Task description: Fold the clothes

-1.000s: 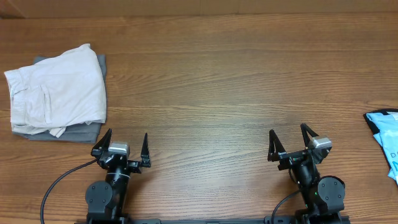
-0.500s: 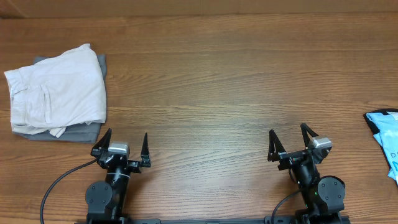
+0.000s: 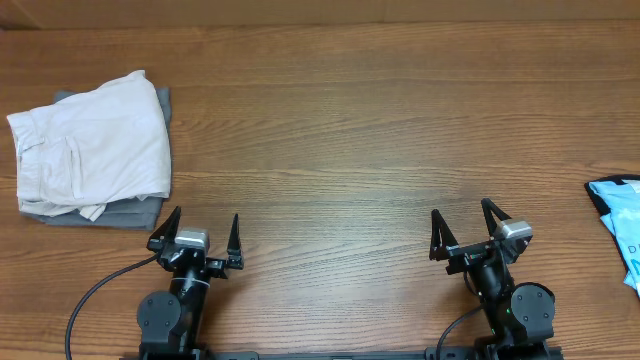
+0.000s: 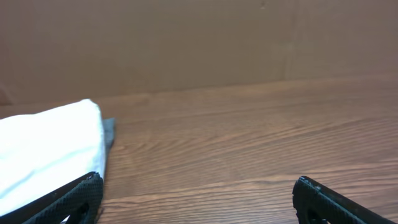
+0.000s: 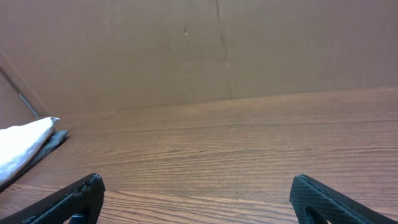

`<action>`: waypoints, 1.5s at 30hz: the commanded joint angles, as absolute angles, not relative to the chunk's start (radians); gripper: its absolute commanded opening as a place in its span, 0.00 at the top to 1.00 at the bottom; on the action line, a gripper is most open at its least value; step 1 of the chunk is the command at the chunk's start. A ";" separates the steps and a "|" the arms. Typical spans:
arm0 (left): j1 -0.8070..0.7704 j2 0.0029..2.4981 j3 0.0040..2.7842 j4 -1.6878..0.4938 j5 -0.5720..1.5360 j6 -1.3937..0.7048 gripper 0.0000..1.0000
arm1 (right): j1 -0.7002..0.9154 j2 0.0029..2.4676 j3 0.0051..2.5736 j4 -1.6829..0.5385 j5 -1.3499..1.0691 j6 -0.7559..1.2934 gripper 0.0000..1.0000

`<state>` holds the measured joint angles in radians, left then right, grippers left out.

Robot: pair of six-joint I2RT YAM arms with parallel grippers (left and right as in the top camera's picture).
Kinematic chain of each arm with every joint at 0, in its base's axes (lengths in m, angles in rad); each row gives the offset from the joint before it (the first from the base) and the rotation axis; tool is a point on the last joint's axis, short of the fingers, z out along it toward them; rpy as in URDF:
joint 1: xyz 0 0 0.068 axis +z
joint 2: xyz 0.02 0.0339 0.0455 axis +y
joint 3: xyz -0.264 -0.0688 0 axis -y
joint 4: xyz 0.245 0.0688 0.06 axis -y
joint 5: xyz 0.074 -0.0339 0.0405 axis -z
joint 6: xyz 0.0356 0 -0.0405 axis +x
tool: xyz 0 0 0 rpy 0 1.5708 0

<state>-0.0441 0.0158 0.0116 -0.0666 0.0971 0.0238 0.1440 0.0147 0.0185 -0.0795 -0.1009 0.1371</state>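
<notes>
The clothes named by the task are in view. My left gripper [image 3: 203, 216] rests at the table's near edge, left of centre, jaws wide open over bare wood [image 4: 198, 180]. My right gripper [image 3: 462, 209] sits at the near edge to the right, also wide open with nothing between its fingers [image 5: 198, 179]. Both point toward the far side of the table.
A folded off-white pocketed garment [image 3: 95, 145] lies on a grey fabric piece [image 3: 100, 212] at the far left, just beyond the left gripper [image 4: 50, 149]. A light blue printed item [image 3: 622, 225] pokes in at the right edge. A brown cardboard wall [image 5: 217, 50] closes the table's back.
</notes>
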 commanded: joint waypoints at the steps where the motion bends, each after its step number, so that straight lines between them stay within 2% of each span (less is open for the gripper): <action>1: -0.046 0.004 0.005 -0.062 0.156 -0.043 0.00 | 0.139 0.003 0.008 -0.072 -0.111 0.134 0.00; 5: -0.046 0.004 0.006 -0.060 0.176 -0.136 0.00 | 0.139 0.003 0.009 -0.070 -0.136 0.134 0.00; 9: -0.046 0.004 0.014 -0.043 0.267 -0.232 0.00 | 0.139 0.003 0.013 -0.038 -0.313 0.144 0.00; 16: -0.046 0.009 0.163 -0.099 0.270 -0.179 0.00 | 0.139 0.012 0.122 -0.047 -0.331 0.252 0.00; 19: -0.046 0.044 0.288 -0.210 0.173 -0.149 0.00 | 0.139 0.058 0.210 -0.109 -0.314 0.266 0.00; 23: -0.046 0.181 0.477 -0.369 0.063 -0.134 0.00 | 0.139 0.233 0.377 -0.250 -0.286 0.266 0.00; 29: -0.046 0.492 0.764 -0.585 0.027 -0.127 0.00 | 0.139 0.601 0.658 -0.490 -0.274 0.257 0.00; 35: -0.046 0.835 1.074 -0.830 0.095 -0.127 0.00 | 0.139 1.003 0.997 -0.755 -0.265 0.255 0.00; 41: -0.046 1.061 1.244 -0.968 0.124 -0.101 0.00 | 0.132 1.261 1.159 -0.902 -0.289 0.260 0.00; 45: -0.046 1.131 1.260 -0.983 0.225 -0.097 0.00 | 0.016 1.375 1.222 -0.930 -0.242 0.364 0.00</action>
<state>-0.0441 1.0981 1.2278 -0.9756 0.1272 -0.1261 0.1020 1.3262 1.1572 -0.9291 -0.2802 0.2878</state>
